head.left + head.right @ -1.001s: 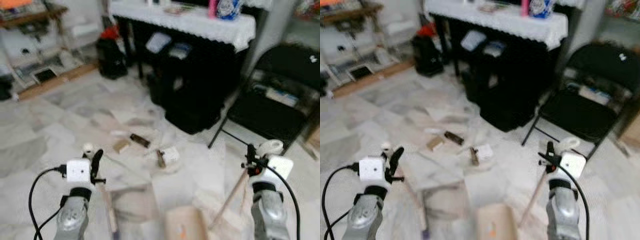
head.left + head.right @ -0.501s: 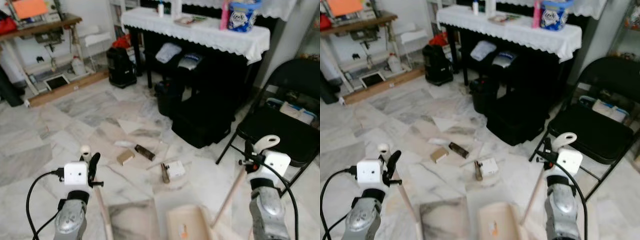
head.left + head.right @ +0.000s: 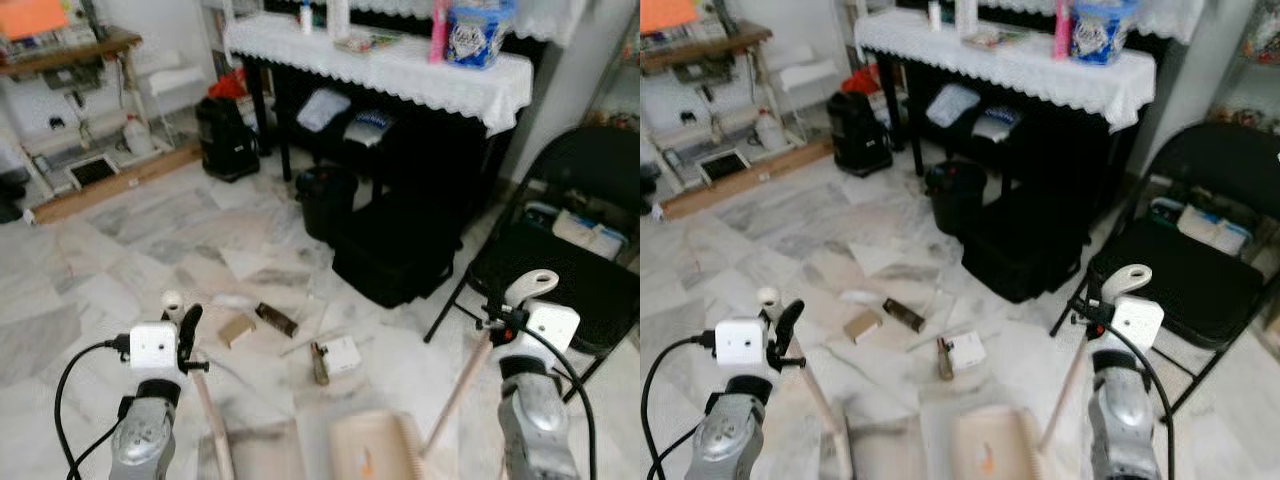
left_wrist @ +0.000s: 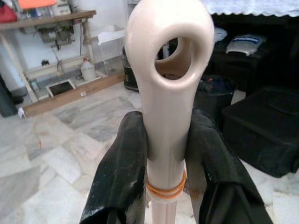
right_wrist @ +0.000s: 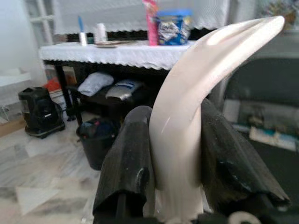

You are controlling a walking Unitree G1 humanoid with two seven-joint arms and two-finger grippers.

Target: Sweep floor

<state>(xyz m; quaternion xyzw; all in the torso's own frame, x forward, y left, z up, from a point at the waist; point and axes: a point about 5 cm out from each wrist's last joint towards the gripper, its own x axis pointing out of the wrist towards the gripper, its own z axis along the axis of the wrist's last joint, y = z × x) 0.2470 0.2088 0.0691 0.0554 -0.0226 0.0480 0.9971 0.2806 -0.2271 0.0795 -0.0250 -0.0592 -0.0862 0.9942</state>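
Note:
My left gripper is shut on the cream broom handle, just below its looped top; the black fingers clamp it from both sides. At the right, my right gripper is shut on the curved cream top of the dustpan handle. That stick slants down to the tan dustpan on the floor between my arms. Litter lies ahead on the marble floor: a small cardboard box, a dark brown piece, a brown bottle and a white box.
A black table with a white lace cloth stands ahead, with black bags and a black bin under it. At the right is a black folding chair, at the far left a cluttered shelf. Open floor lies to the left.
The head views have sharpened and shifted a little as the camera moved. Both grippers keep the same hold on their handles. The litter lies as before.

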